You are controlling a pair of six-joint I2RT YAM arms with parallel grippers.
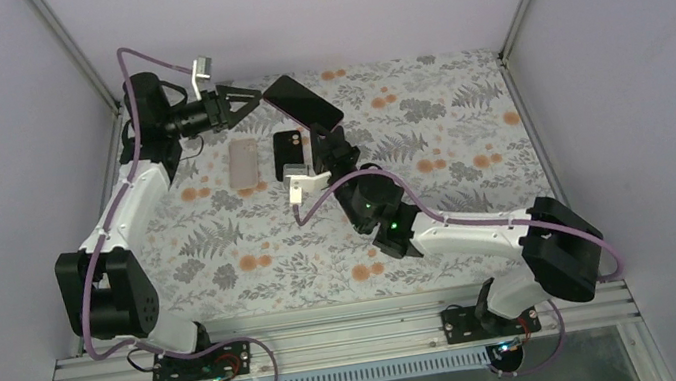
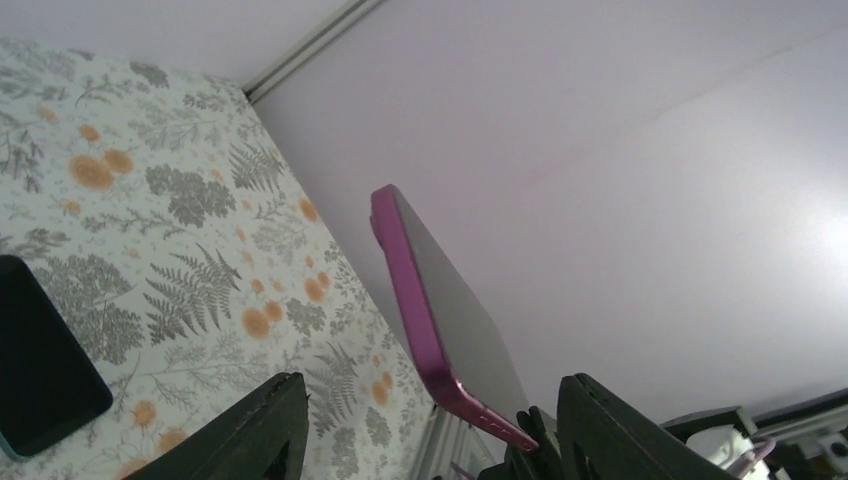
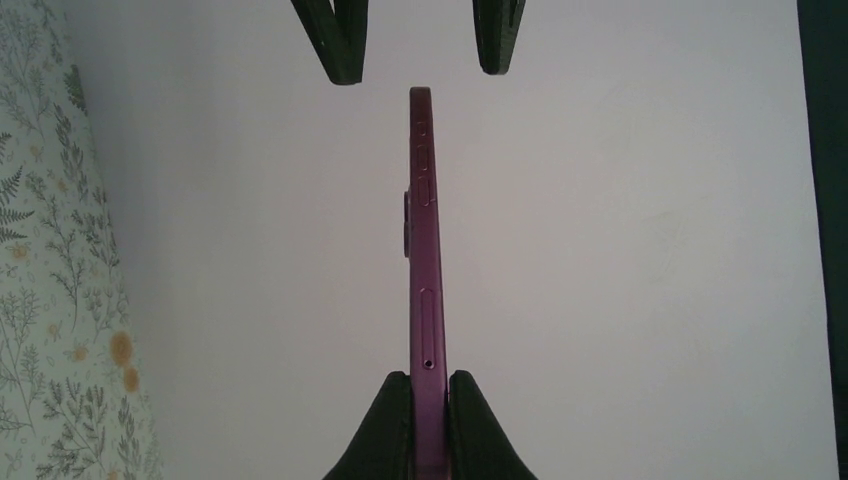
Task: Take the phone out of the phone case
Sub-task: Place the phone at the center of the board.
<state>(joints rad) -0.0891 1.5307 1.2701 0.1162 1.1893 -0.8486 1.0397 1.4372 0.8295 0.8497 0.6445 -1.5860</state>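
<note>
The right jaws pinch the phone (image 3: pixel 425 250) and the left jaws stand open by its tip, so a crooked bite could knock it loose.

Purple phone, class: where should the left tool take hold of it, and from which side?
Probably the free far end of the purple phone, opposite the right tool clamping its near end. Bring the left tool in end-on, one finger on each flat face: the thin slab lines up with its open gap.

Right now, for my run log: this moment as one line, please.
right tool: shut on bare phone, lifted | left tool: open, at phone's free end | case: already off
</note>
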